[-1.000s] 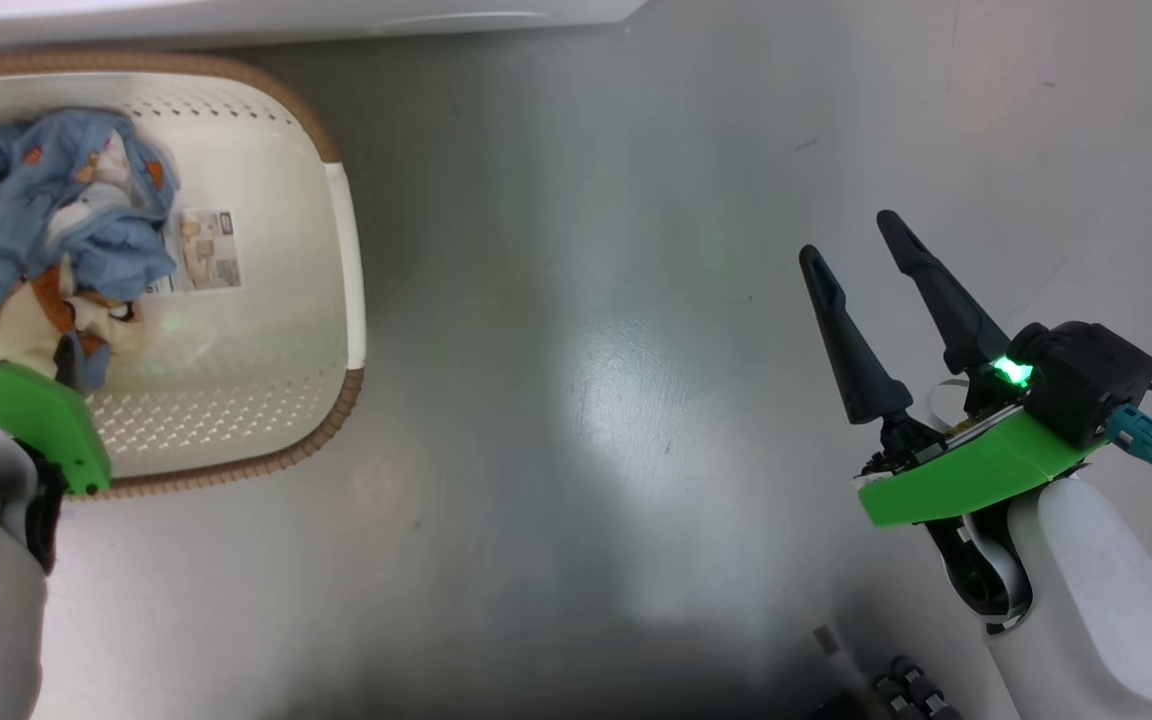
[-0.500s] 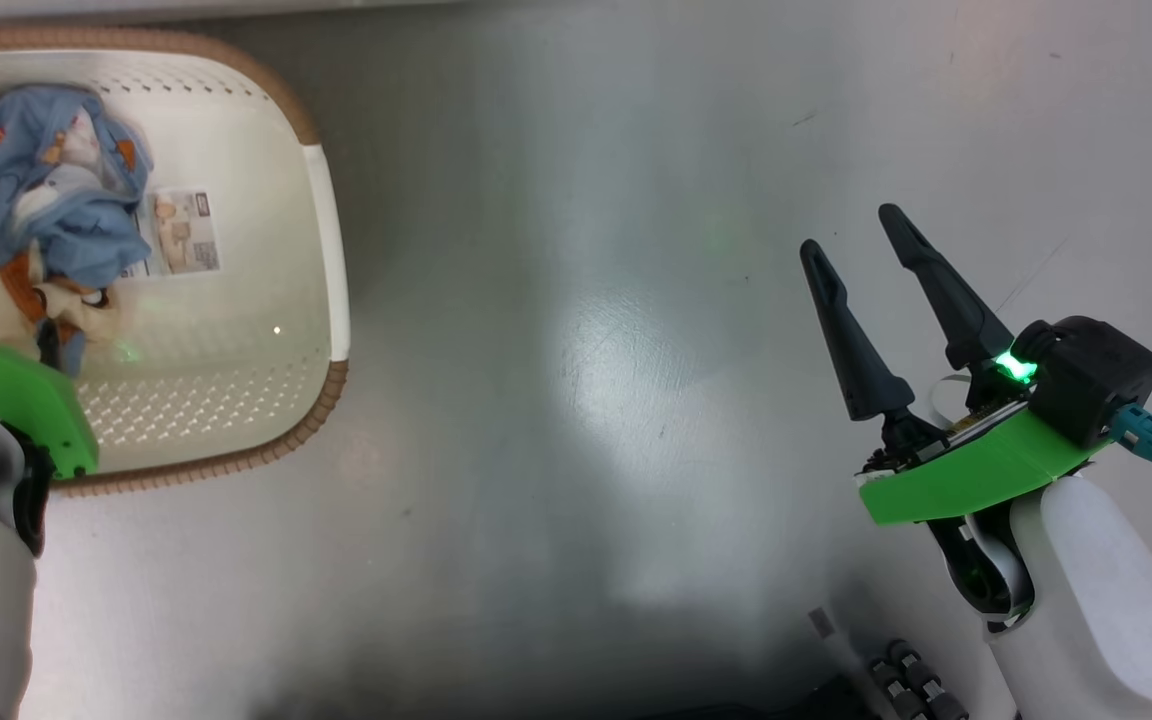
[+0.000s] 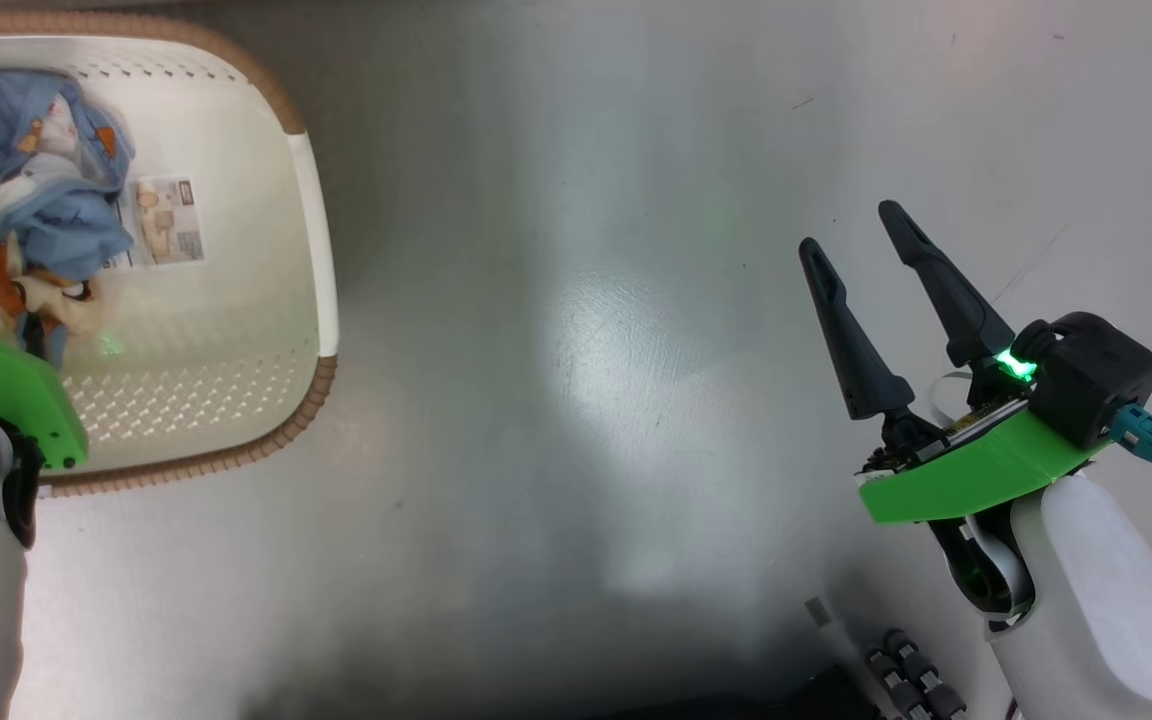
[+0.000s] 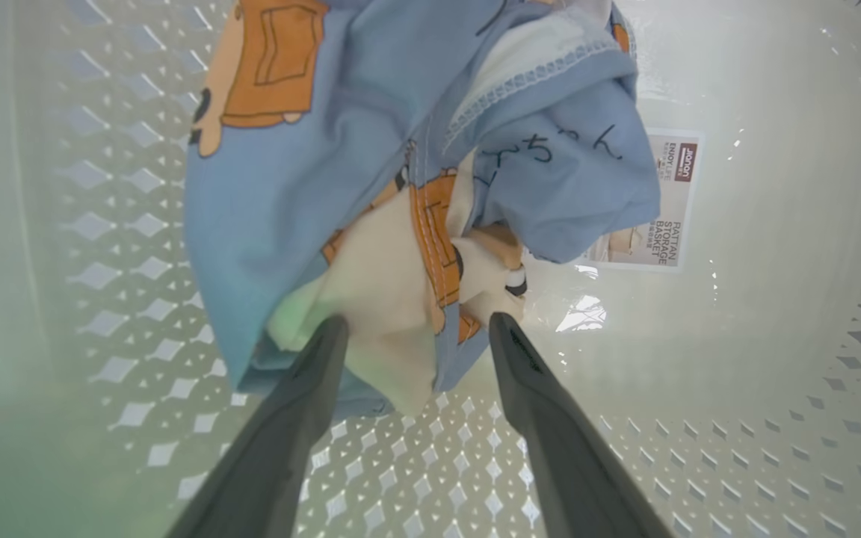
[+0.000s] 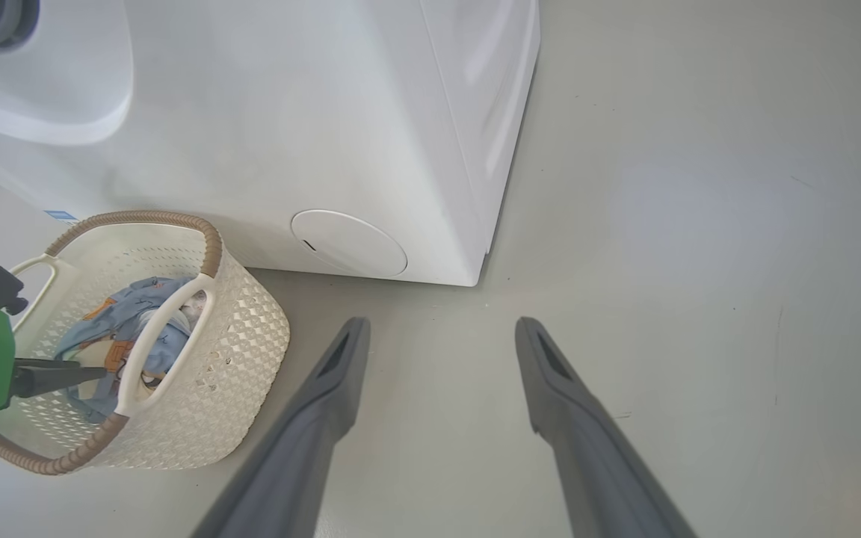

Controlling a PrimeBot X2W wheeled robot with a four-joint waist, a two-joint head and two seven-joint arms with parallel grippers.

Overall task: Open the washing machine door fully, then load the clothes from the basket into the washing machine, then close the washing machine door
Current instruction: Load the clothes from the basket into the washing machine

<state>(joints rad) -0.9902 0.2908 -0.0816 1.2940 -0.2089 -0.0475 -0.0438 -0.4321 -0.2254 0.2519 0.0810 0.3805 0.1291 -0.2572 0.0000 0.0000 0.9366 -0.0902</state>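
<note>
1. Twice recording fingers spread wide and holding nothing: left gripper (image 4: 415, 321) and right gripper (image 3: 847, 226).
2. Finding the left gripper reaching inside the basket (image 3: 321, 290), fingertips (image 4: 326, 344) at the near edge of the clothes (image 4: 311, 187), either side of a cream fold; not confirming contact.
3. Locating the clothes bunched at one end, overlapping a paper label (image 4: 670, 202).
4. Noting the basket standing on the grey floor (image 3: 586, 400), just before the washing machine (image 5: 288, 134).
5. Noting the right gripper hovering over the floor, well apart from the basket.

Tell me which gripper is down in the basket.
The left gripper: its open fingers reach into the basket, astride a cream fold of the clothes. The right gripper hangs open over the floor, away from it.
</note>
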